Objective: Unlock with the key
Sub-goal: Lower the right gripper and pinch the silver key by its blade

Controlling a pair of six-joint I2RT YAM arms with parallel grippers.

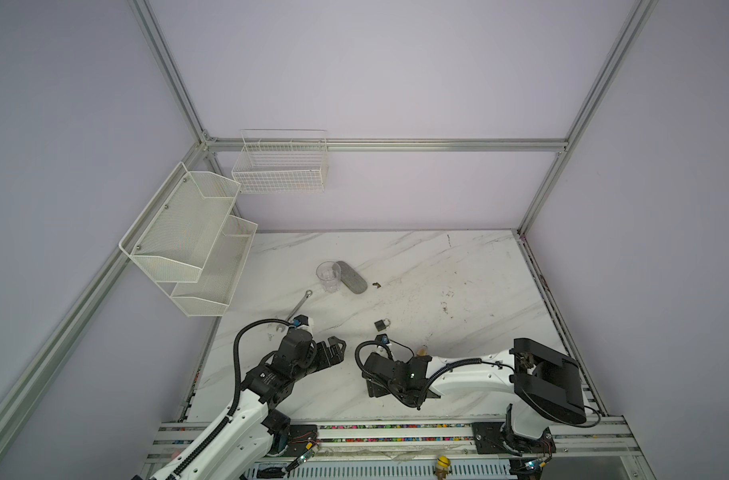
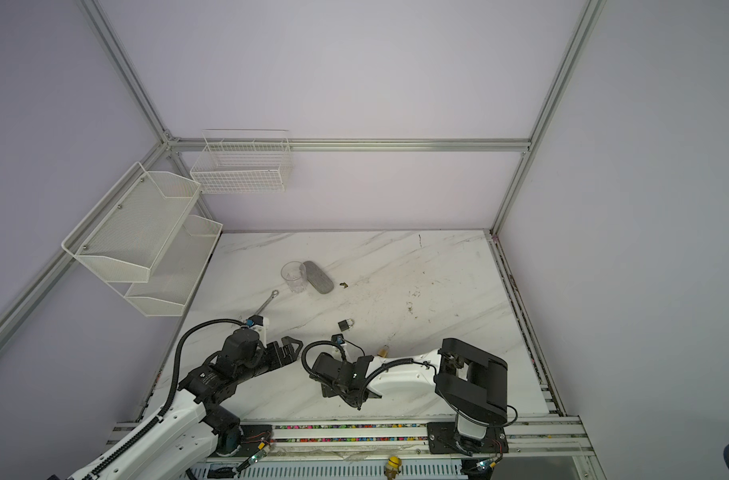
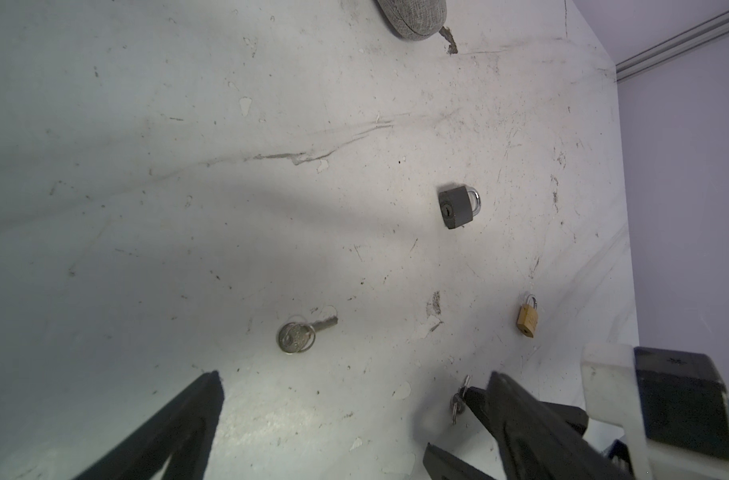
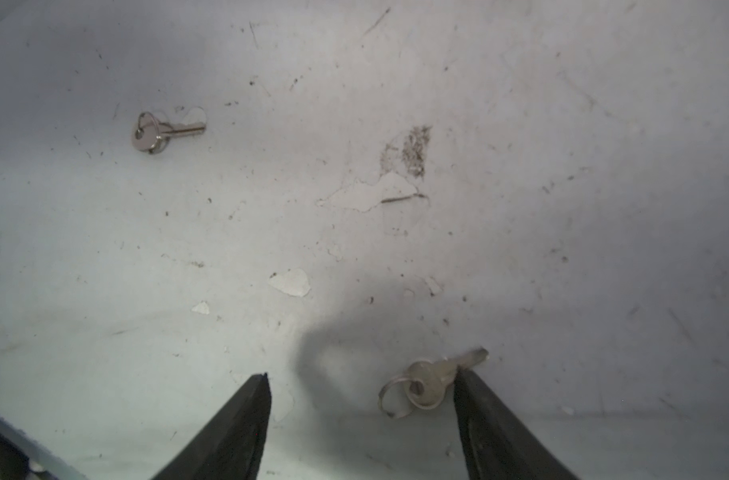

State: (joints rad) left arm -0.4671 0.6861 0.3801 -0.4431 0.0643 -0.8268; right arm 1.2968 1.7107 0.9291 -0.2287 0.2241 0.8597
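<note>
Both arms crouch low over the marble table (image 1: pixel 437 266). The right gripper (image 4: pixel 360 376) is spread around a ringed key (image 4: pixel 431 380), and the left gripper (image 3: pixel 354 376) gapes empty.

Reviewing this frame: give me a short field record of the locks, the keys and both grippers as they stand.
left gripper: open, holding nothing
right gripper: open, low over the table, not clamped on anything
ringed key: flat on the table between the right gripper's fingers, against one of them
round-headed key: lying free, apart from both grippers
grey padlock: on the table, no key in it
brass padlock: on the table, apart from the grey one, no key in it
</note>
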